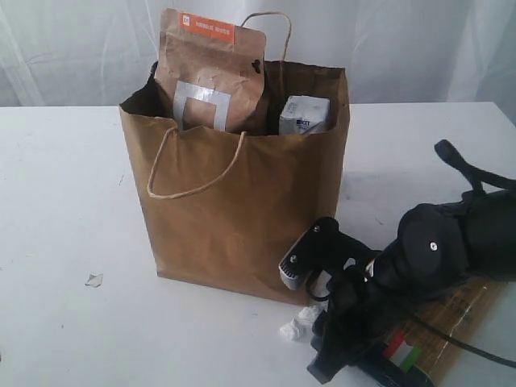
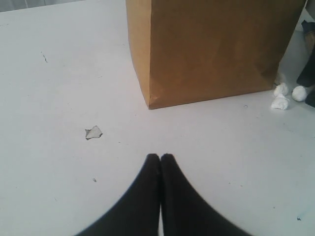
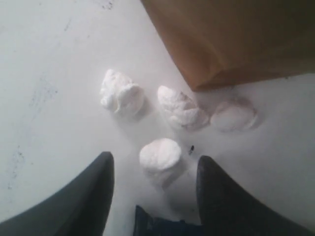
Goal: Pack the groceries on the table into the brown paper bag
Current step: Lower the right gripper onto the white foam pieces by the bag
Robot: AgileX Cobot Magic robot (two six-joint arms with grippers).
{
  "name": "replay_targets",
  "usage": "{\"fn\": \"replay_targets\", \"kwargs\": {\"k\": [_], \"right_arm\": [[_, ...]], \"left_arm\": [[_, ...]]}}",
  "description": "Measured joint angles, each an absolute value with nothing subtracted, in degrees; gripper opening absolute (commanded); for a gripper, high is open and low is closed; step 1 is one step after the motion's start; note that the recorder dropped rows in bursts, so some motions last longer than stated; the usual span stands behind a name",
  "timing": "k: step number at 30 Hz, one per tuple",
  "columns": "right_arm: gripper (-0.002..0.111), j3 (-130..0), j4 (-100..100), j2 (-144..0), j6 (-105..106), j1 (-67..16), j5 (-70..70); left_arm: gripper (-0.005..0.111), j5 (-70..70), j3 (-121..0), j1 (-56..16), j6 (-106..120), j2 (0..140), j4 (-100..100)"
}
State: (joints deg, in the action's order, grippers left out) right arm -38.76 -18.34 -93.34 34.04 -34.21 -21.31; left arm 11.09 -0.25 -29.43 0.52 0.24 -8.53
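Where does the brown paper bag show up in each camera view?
Exterior: brown paper bag stands upright, centre of picture.
Left wrist: its lower walls, beyond the shut left gripper.
Right wrist: one bottom corner only.
Shared landmark: white lumps at the bag's base.

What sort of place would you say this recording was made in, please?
Most likely a robotics lab or test bench, not a real shop or kitchen: a broad white table, a plain white curtain behind it, and a black robot arm beside a brown paper bag.
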Motion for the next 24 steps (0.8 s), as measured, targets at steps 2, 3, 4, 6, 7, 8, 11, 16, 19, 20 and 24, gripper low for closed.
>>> {"fn": "replay_targets", "kwargs": {"k": [2, 3, 4, 6, 7, 8, 11, 16, 19, 20, 24], "right_arm": [[0.039, -38.8, -18.3, -94.6, 34.0, -34.2, -20.2], [0.035, -38.8, -18.3, -94.9, 34.0, -34.2, -19.9], [0.028, -38.8, -18.3, -95.2, 34.0, -34.2, -19.8], [0.017, -38.8, -18.8, -95.6, 34.0, -34.2, -19.1], [0.012, -38.8, -19.1, -95.6, 34.0, -34.2, -18.6], [0.007, -38.8, -19.5, -95.6, 34.0, -34.2, -18.4], [0.000, -38.8, -20.6, -95.6, 34.0, -34.2, -18.2], [0.000, -38.8, -20.7, -92.9, 32.2, -34.2, -20.7], [0.000, -38.8, -20.7, -87.5, 29.6, -34.2, -23.3], [0.000, -38.8, -20.7, -86.2, 29.3, -34.2, -24.0], [0.000, -38.8, -20.7, -76.7, 28.4, -34.2, -28.9]], "left_arm": [[0.000, 11.1, -0.3, -29.4, 0.5, 0.2, -8.5], [0.000, 11.1, -0.3, -29.4, 0.5, 0.2, -8.5], [0.000, 11.1, -0.3, -29.4, 0.5, 0.2, -8.5], [0.000, 11.1, -0.3, -29.4, 0.5, 0.2, -8.5], [0.000, 11.1, -0.3, -29.4, 0.5, 0.2, -8.5], [0.000, 11.1, -0.3, -29.4, 0.5, 0.2, -8.5], [0.000, 11.1, -0.3, -29.4, 0.5, 0.2, -8.5], [0.000, 11.1, -0.3, -29.4, 0.5, 0.2, -8.5], [0.000, 11.1, -0.3, -29.4, 0.5, 0.2, -8.5], [0.000, 11.1, -0.3, -29.4, 0.5, 0.2, -8.5], [0.000, 11.1, -0.3, -29.4, 0.5, 0.2, -8.5]]}}
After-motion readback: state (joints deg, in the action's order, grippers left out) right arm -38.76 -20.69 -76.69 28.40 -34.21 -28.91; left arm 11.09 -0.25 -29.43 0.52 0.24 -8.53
